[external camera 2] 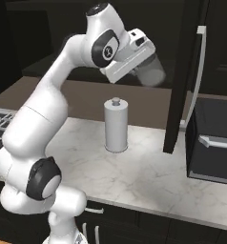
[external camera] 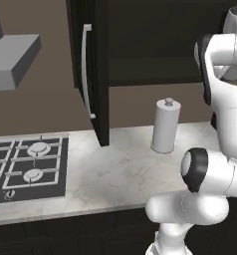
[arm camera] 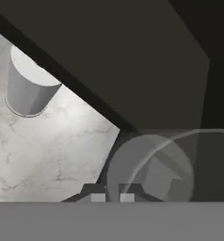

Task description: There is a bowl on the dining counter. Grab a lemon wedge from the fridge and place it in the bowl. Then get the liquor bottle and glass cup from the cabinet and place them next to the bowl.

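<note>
1. On your far left in the left base view sit the hob and the hood above it. Neither belongs to the task, so leave them be.
2. Next comes the open door of the cabinet, with its silver handle. The door juts out over the counter, so give its edge room.
3. A grey canister stands upright on the counter, under the hand and well apart from it.
4. The gripper is up at the cabinet opening. In the hand view its two tips stand almost together, at the rim of the cup. The right base view shows the cup at the end of the hand. I judge the wall of the cup is pinched between the fingers, though the contact itself is too small to see plainly.
5. How it will handle, as a judgement: the cup is clear glass, so light, stiff, slick and breakable. A pinch on one wall near the rim lets it swing or slip. Move slowly, keep it upright, and don't knock it on the cabinet frame or door.
6. Right of the cabinet door in the right base view a dark appliance with a bar handle stands on the counter; steer clear of it.
7. The step in hand looks like drawing the cup out. It isn't yet beside the bowl.
</note>
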Available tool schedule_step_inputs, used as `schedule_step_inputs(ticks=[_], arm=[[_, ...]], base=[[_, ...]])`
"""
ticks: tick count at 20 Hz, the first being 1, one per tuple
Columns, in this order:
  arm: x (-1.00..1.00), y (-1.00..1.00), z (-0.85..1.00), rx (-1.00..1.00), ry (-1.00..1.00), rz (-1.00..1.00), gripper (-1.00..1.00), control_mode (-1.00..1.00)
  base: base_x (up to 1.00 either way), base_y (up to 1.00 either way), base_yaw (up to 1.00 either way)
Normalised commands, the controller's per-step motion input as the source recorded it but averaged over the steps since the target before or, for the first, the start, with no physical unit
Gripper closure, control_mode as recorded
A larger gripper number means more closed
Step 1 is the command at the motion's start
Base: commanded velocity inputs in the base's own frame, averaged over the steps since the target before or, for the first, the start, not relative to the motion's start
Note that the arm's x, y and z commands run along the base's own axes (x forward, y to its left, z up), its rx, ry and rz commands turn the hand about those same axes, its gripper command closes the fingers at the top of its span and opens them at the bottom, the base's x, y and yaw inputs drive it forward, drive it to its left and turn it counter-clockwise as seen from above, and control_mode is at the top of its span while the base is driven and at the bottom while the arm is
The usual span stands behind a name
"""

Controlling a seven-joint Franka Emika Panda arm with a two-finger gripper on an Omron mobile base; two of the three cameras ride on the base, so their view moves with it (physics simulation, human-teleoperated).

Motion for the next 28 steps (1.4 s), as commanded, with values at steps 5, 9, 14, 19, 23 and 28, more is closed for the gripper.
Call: schedule_step_inputs(ticks=[5,9,14,19,23,28], arm=[[-1.0,0.52,0.01,0.07,0.0,-0.14,1.0,-1.0],[-1.0,0.7,0.04,0.05,0.0,-0.14,1.0,-1.0],[-1.0,0.73,0.14,0.08,0.0,-0.13,1.0,-1.0],[-1.0,0.69,0.11,0.16,0.0,-0.07,1.0,-1.0],[-1.0,0.65,0.06,0.18,0.0,-0.03,1.0,-1.0],[-0.74,0.51,0.0,0.17,0.0,0.0,1.0,-1.0]], base=[[0.0,0.0,0.0],[0.0,0.0,0.0],[0.0,0.0,0.0],[0.0,0.0,0.0],[0.0,0.0,0.0],[0.0,0.0,0.0]])
